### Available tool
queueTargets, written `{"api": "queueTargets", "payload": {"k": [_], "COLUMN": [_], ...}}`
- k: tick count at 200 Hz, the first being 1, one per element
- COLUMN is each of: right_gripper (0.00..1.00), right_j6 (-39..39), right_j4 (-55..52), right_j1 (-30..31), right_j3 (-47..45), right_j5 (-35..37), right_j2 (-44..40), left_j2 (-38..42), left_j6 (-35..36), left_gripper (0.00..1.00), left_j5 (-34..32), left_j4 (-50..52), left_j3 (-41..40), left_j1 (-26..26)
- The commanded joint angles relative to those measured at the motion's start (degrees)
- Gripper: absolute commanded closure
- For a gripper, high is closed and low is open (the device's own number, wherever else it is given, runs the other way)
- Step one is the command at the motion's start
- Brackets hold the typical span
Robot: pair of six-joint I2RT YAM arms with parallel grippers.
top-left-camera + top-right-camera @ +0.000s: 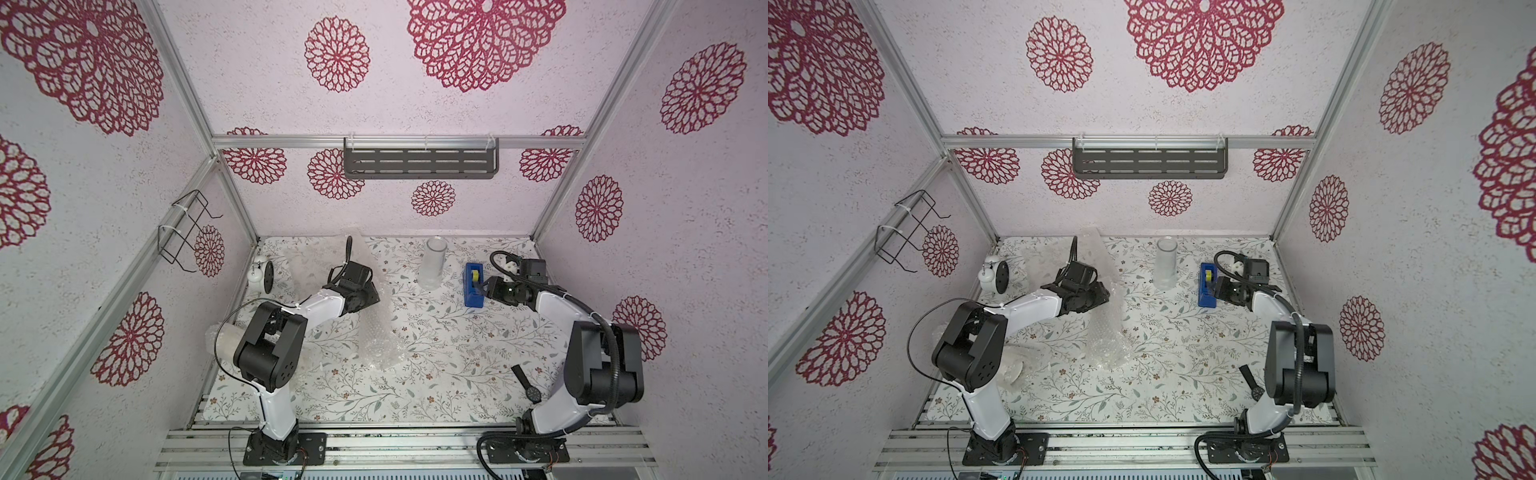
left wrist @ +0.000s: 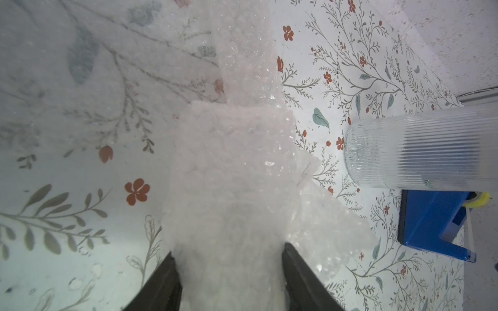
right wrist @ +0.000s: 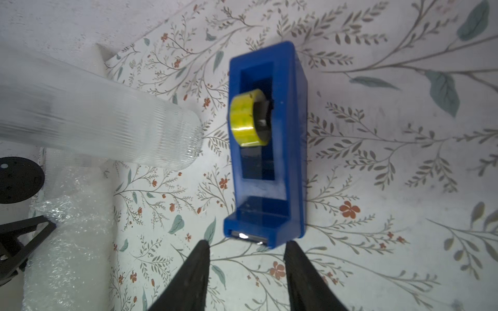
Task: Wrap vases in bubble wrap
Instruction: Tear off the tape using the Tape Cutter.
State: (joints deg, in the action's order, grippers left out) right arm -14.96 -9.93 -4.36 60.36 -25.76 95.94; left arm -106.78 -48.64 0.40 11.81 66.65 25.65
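Left wrist view: left tool apparently pinches bubble wrap; right tool hovers parted, empty, at tape dispenser.

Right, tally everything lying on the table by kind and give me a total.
Vases: 2, ribbed glass vase, white vase inside wrap
Bubble wrap clumps: 3, middle clump, back clump, left clump
Tape dispenser: 1
Alarm clock: 1
Wristwatch: 1
Total: 8
More vases may hide in the wrap.

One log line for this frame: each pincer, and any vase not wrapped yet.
left pincer: astride bubble wrap, grip unclear | right pincer: open, at tape dispenser cutter end | ribbed glass vase: upright, bare
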Motion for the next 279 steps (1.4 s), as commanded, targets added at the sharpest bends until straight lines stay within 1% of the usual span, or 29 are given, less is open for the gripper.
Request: {"api": "queueTargets", "payload": {"k": [1, 39, 93, 164, 261, 279], "right_gripper": [0.55, 0.6, 0.65, 0.67, 0.77, 0.81], "right_j6": [2.74, 2.74, 1.43, 2.05, 2.82, 2.56], "right_j4": [-0.7, 1.16, 4.04, 2.56, 0.79, 0.88], "right_j1": [-2.27, -5.07, -5.11, -4.76, -3.99, -3.99], "right_j3": [3.98, 6.17, 7.69, 9.96, 11.81, 11.94], "right_j5": [-8.85, -15.9, -20.84, -20.99, -22.14, -22.22], "right_j2": [2.47, 7.55, 11.23, 15.19, 18.59, 18.77], "left_j2": [-3.44, -3.78, -4.46, -4.92, -4.93, -4.93], "left_j6": [0.3, 0.04, -0.05, 0.04, 0.03, 0.04], "left_gripper": [0.63, 0.63, 0.63, 0.63, 0.63, 0.63], "left_j5": [1.0, 1.05, 0.88, 0.57, 0.23, 0.21], "left_j4": [6.8, 6.87, 7.47, 7.8, 8.2, 8.28], "left_j3": [-2.05, -2.16, -1.31, -1.09, -0.82, -0.76], "left_j1": [1.25, 1.42, 1.69, 1.92, 2.07, 2.09]}}
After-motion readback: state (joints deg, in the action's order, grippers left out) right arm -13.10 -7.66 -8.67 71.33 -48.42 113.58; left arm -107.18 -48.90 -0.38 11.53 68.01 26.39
